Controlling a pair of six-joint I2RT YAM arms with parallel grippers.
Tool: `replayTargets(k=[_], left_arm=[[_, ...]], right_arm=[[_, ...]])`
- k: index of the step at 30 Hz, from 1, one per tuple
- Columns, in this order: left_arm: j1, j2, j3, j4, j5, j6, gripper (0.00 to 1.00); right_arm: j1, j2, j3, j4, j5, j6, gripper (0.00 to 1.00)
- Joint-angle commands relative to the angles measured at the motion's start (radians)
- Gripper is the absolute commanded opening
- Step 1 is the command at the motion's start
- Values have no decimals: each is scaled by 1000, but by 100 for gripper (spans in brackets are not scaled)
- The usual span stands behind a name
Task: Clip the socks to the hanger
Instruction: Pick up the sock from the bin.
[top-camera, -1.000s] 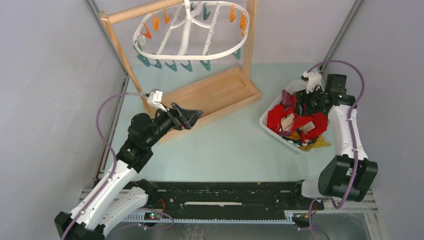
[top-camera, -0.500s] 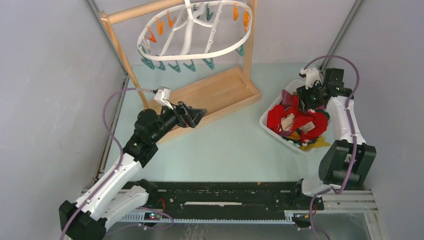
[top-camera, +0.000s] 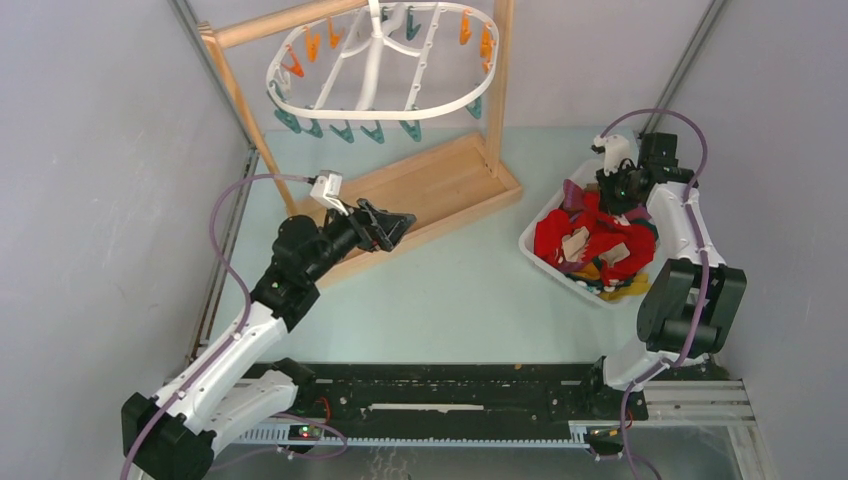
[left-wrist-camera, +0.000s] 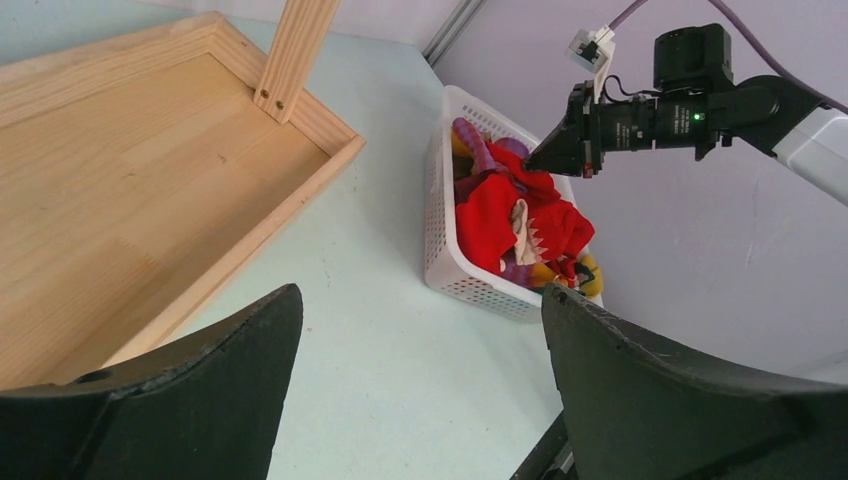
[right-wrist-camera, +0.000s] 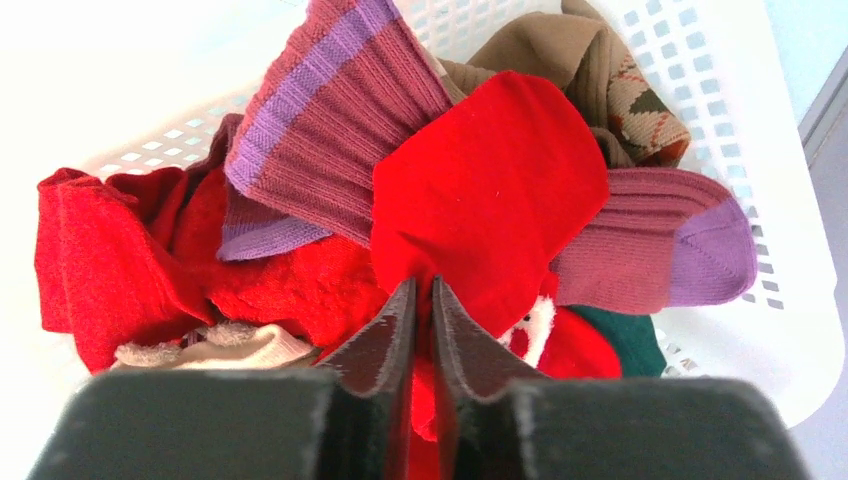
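The socks (top-camera: 590, 243) lie heaped in a white basket (top-camera: 540, 255) at the right: red ones, maroon-and-purple ribbed ones (right-wrist-camera: 330, 120), a brown one (right-wrist-camera: 590, 60), a green one. My right gripper (right-wrist-camera: 423, 290) is shut on a plain red sock (right-wrist-camera: 490, 190) at the top of the heap, with red cloth pinched between its jaws. The white oval hanger (top-camera: 380, 60) with orange and teal clothespins hangs from the wooden stand at the back. My left gripper (left-wrist-camera: 420, 310) is open and holds nothing, hovering over the stand's tray edge.
The wooden stand (top-camera: 430, 185) with its tray base fills the back left, its right post (top-camera: 497, 80) beside the hanger. Grey walls close in on both sides. Bare teal table (top-camera: 450, 290) lies between the tray and the basket.
My right gripper has moved toward the basket's far end and closed on the red sock. The hanger swung and settled back. The left arm has shifted slightly.
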Motion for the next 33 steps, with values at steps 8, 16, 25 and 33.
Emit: replayTargets(k=[8,16,25,33], left_arm=[[-6,-67,-31,90,45,4,92],[-35,-110,-115,344,150,89,92],[-173,-35,-99,458,177,224,92],[-333,140,-62,598,112,111,88]], right_arm=[[-45,-167,70,-30,-113,59,0],[-100,-314,130,-110,-253,91,0],[-120,-371,246,-229,-524,95,0],[32,-477,82,-200,-720,212,0]])
